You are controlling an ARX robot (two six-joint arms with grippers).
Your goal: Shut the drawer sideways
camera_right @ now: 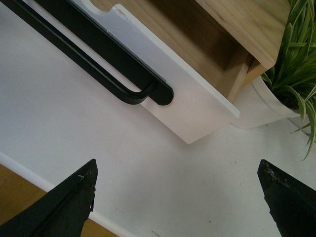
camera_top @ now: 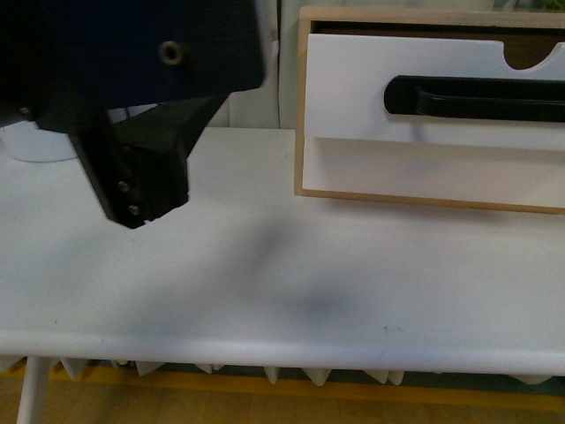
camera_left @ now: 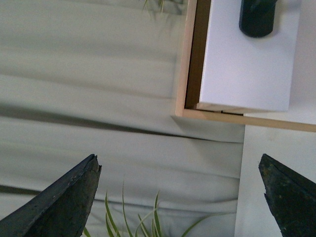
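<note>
The drawer [camera_top: 353,97] juts from the cabinet [camera_top: 303,115] at far right. Left gripper [camera_left: 178,160] and right gripper [camera_right: 177,165] gape, released. A glancing sideways push could shift the cabinet instead.

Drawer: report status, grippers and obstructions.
Left gripper open, empty. Right gripper open, empty. Drawer pulled out, untouched. Plant beside cabinet, clear of drawer front.
</note>
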